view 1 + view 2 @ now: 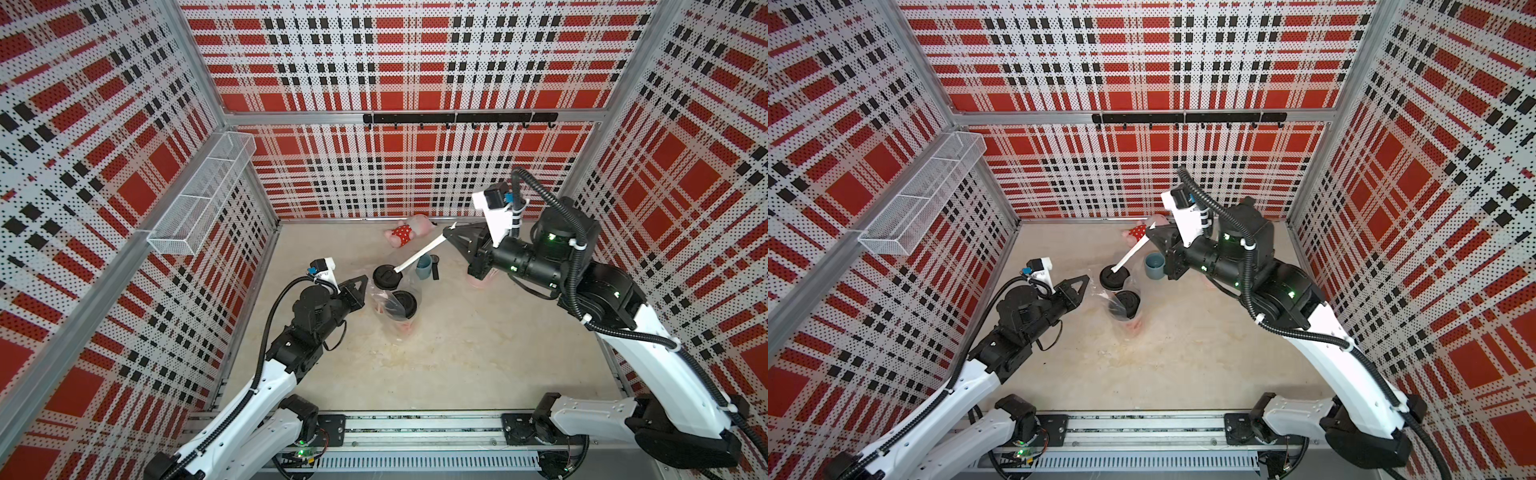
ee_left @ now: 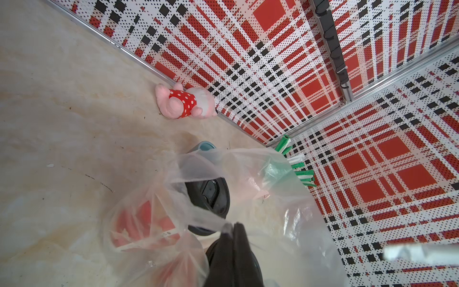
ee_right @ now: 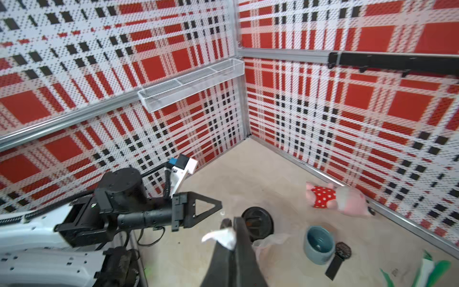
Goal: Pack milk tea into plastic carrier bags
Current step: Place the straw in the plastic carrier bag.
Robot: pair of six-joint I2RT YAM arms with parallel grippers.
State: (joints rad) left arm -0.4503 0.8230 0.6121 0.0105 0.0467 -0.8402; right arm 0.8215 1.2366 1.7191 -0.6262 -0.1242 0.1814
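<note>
Two tall red paper cups (image 1: 401,305) with round black plastic lids stand close together on the beige marbled tabletop (image 1: 457,353). They are just beside the short grey-blue cup (image 1: 424,266), on its side towards my left arm. A thin, clear, crinkly plastic film bag (image 2: 248,169) is gathered loosely about them. In the left wrist view one red side shows through the film and one black lid sits in the bag's open mouth. Whether the film goes wholly round the red cup nearest the grey-blue cup I cannot tell.

My left pincer (image 1: 361,282) is closed tight on a fold of the bag's rim, across the red cups from the grey-blue cup. My right pincer (image 1: 450,230) is closed as well, pinching the end of a white straw. The straw runs stiff and slanting down from the pincer towards the red cups. That pincer hangs above the table, beyond the grey-blue cup towards the back wall.

A black wristwatch (image 3: 340,256) lies just beside the grey-blue cup. A pink plush toy in a red white-dotted dress (image 1: 405,235) lies beyond that cup, against the back wall.
</note>
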